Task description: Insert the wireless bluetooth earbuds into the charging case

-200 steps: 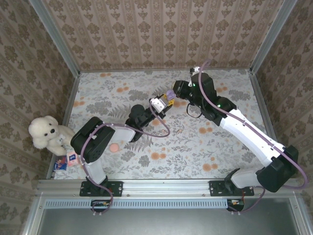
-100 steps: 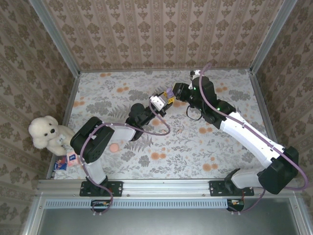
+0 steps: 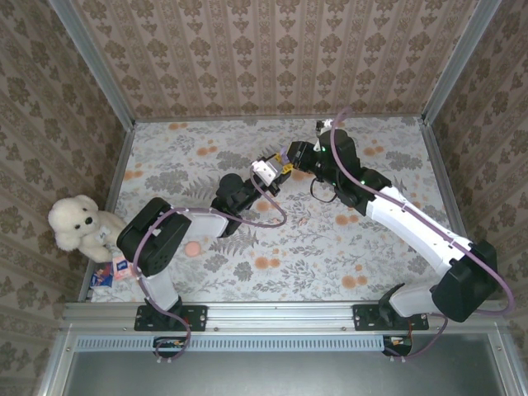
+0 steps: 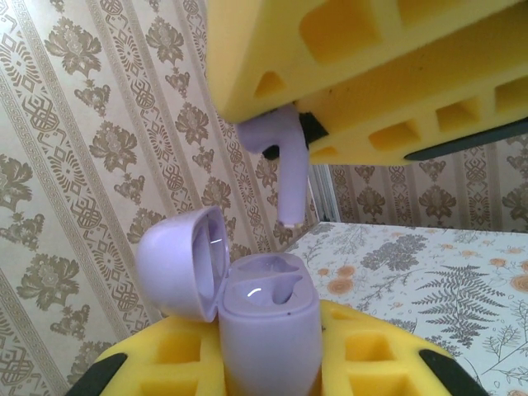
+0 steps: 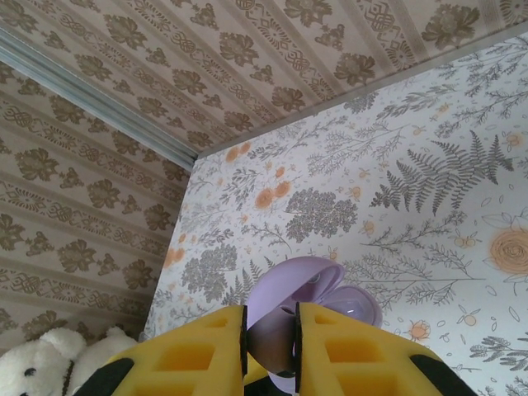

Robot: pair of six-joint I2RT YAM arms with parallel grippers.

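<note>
The right jaws are pinching a lilac earbud [image 4: 284, 165], stem hanging nearly straight down, just above the open charging case [image 4: 268, 338]. The left jaws are clamping that case upright over the bench [image 4: 429, 264], lid [image 4: 183, 262] swung back. The stem tip is hovering clear of the case's well, so the coming move is likely a short vertical drop. No brand or lettering is showing on either.
</note>
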